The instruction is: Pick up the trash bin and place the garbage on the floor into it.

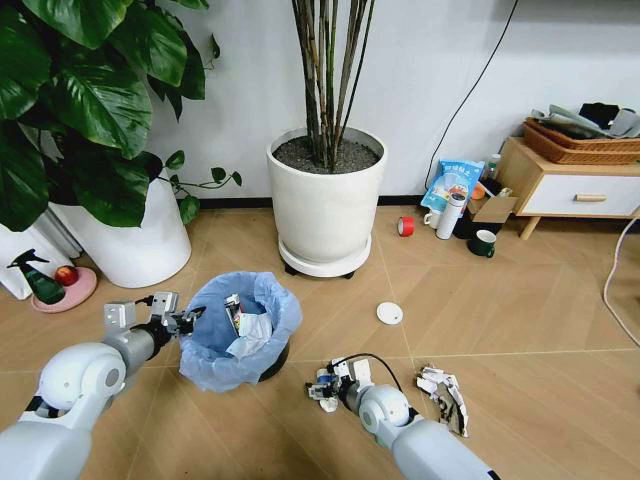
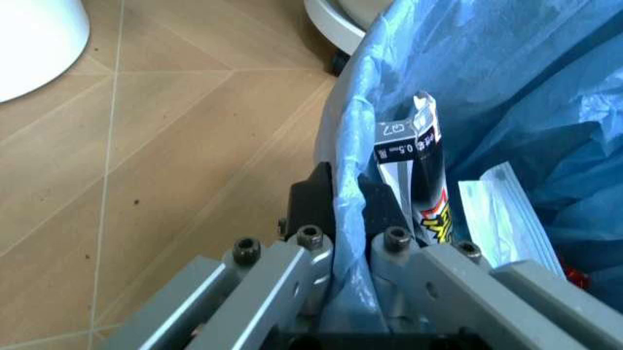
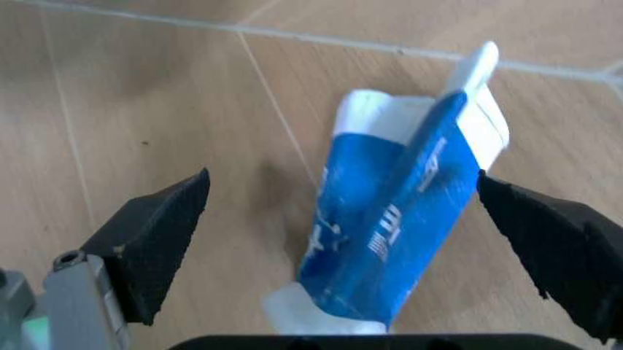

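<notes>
The trash bin [image 1: 262,365], a dark bin lined with a light-blue bag [image 2: 506,87], stands on the floor [image 1: 520,310] at front left. My left gripper [image 1: 190,318] [image 2: 346,182] is shut on its bagged rim, one finger inside and one outside. Inside lie a black-and-white wrapper [image 2: 421,164] and white paper [image 1: 250,332]. My right gripper [image 1: 322,388] [image 3: 343,179] hangs open low over the floor, its fingers either side of a crushed blue-and-white tube [image 3: 399,219] of garbage. More garbage: a white disc [image 1: 390,313] and a crumpled printed wrapper [image 1: 445,395].
Two large white plant pots [image 1: 325,205] [image 1: 135,245] stand behind the bin. A red tape roll [image 1: 405,226], bottle [image 1: 450,215], cup [image 1: 483,243] and wooden side table [image 1: 570,190] sit at the back right. A spray bottle [image 1: 38,278] is at the left.
</notes>
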### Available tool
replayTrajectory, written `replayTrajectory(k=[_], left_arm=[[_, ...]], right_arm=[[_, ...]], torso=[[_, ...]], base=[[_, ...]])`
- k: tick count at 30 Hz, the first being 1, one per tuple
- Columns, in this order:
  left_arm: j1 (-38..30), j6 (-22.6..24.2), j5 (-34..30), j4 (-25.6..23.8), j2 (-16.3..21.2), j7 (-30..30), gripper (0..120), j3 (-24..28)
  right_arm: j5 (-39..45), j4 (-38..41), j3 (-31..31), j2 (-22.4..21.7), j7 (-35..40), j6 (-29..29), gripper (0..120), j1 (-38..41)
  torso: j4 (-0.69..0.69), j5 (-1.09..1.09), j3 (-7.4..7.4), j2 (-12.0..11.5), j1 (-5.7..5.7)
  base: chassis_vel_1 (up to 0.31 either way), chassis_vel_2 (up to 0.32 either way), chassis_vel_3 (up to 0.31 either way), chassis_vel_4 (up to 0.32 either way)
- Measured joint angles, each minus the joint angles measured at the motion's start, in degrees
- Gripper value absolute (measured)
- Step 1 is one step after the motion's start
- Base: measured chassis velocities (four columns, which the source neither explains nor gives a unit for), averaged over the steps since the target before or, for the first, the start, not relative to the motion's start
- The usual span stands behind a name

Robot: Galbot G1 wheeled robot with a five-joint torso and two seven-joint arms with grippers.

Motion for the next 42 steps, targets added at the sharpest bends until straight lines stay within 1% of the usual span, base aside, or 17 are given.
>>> replayTrajectory(k=[1, 2, 4, 5, 7, 11, 12, 17, 19, 20, 22, 25, 28, 34, 37, 38, 42], left_arm=[[-0.1, 0.0, 0.0, 0.0, 0.0, 0.0, 0, 0.1], [-0.1, 0.0, 0.0, 0.0, 0.0, 0.0, 0, 0.1], [-0.2, 0.0, 0.0, 0.0, -0.1, 0.0, 0, 0.3], [-0.3, 0.0, 0.0, 0.1, -0.1, 0.0, 0, 0.4], [-0.3, 0.0, 0.0, 0.1, 0.0, 0.0, 0, 0.5], [-0.6, 0.0, 0.0, 0.3, 0.0, 0.0, 0, 0.9], [-0.6, 0.0, 0.0, 0.3, 0.0, 0.0, 0, 0.9], [-0.9, 0.0, 0.1, 0.3, -0.1, -0.1, 0, 1.3], [-0.9, 0.0, 0.1, 0.3, -0.1, -0.1, 0, 1.4], [-0.9, 0.0, 0.1, 0.3, -0.1, -0.1, 0, 1.4], [-0.9, 0.0, 0.1, 0.3, -0.2, -0.1, 0, 1.4], [-0.9, -0.1, 0.1, 0.2, -0.3, -0.3, 0, 1.5], [-0.9, -0.1, 0.1, 0.1, -0.3, -0.5, 0, 1.7], [-1.2, -0.1, 0.1, 0.0, -0.3, -0.5, 0, 2.1], [-1.9, -0.1, 0.1, 0.4, -0.3, -0.4, 0, 3.0], [-1.9, -0.1, 0.1, 0.4, -0.3, -0.4, 0, 3.0], [-3.0, -0.1, -0.1, 1.4, -0.1, -0.3, 0, 4.5]], right_arm=[[0.2, -0.5, 0.2, 0.2, 0.1, 0.1, 94, 0.0], [0.2, -0.5, 0.2, 0.2, 0.1, 0.1, 94, 0.0], [0.8, -1.1, 0.7, 0.5, 0.1, 0.3, 87, 0.0], [1.3, -1.3, 1.0, 0.6, 0.1, 0.3, 79, -0.1], [1.6, -1.5, 1.2, 0.6, 0.1, 0.4, 77, -0.1], [2.8, -2.1, 2.1, 0.9, 0.1, 0.6, 58, -0.2], [2.8, -2.1, 2.1, 0.9, 0.1, 0.6, 58, -0.2], [3.1, -2.1, 2.6, 0.9, 0.0, 1.1, 35, -0.5], [3.1, -2.2, 2.7, 0.9, 0.0, 1.2, 33, -0.6], [2.9, -2.2, 3.0, 1.0, 0.0, 1.5, 25, -0.7], [2.9, -2.2, 3.1, 1.1, 0.0, 1.6, 22, -0.8], [1.7, -1.8, 4.1, 1.1, 0.0, 2.4, 5, -1.5], [-0.5, -1.0, 5.3, 1.0, -0.3, 3.9, 0, -2.4], [-2.8, 4.0, 10.3, -0.8, -1.2, 5.9, 0, -4.2], [-5.7, 8.9, 15.3, -3.5, -2.9, 9.8, 0, -5.3], [-5.7, 8.9, 15.3, -3.5, -2.9, 9.8, 0, -5.3], [-6.3, 16.9, 20.9, -7.3, -5.5, 12.8, 0, -5.9]], torso=[[0.0, 0.0, 0.0, 0.0, 0.0], [0.0, 0.0, 0.0, 0.0, 0.0], [0.0, 0.01, 0.0, 0.0, 0.0], [0.0, 0.01, 0.0, 0.0, 0.0], [0.0, 0.01, 0.0, 0.0, 0.0], [0.0, 0.01, 0.0, 0.0, 0.0], [0.0, 0.01, 0.0, 0.0, 0.0], [0.0, 0.01, 0.0, 0.0, 0.0], [0.0, 0.01, 0.0, 0.0, 0.0], [0.0, 0.01, 0.0, 0.0, 0.0], [0.0, 0.01, 0.0, 0.0, 0.0], [0.0, 0.02, 0.0, 0.0, 0.0], [0.01, 0.02, 0.0, 0.0, 0.0], [0.0, 0.03, 0.0, 0.0, 0.0], [0.0, 0.03, 0.0, 0.0, 0.0], [0.0, 0.03, 0.0, 0.0, 0.0], [-0.01, 0.02, 0.0, 0.0, 0.0]], base=[[0.0, 0.0, 0.0, 0.0], [0.0, 0.0, 0.0, 0.0], [0.0, 0.0, 0.0, 0.0], [0.0, 0.0, 0.0, 0.0], [0.0, 0.0, 0.0, 0.0], [0.0, 0.0, 0.0, 0.0], [0.0, 0.0, 0.0, 0.0], [0.0, 0.0, 0.0, 0.0], [0.0, 0.0, 0.0, 0.0], [0.0, 0.0, 0.0, 0.0], [0.0, 0.0, 0.0, 0.0], [0.0, 0.0, 0.0, 0.0], [0.0, 0.0, 0.0, 0.0], [0.0, 0.0, 0.0, 0.0], [0.0, 0.0, 0.0, 0.0], [0.0, 0.0, 0.0, 0.0], [0.0, 0.0, 0.0, 0.0]])
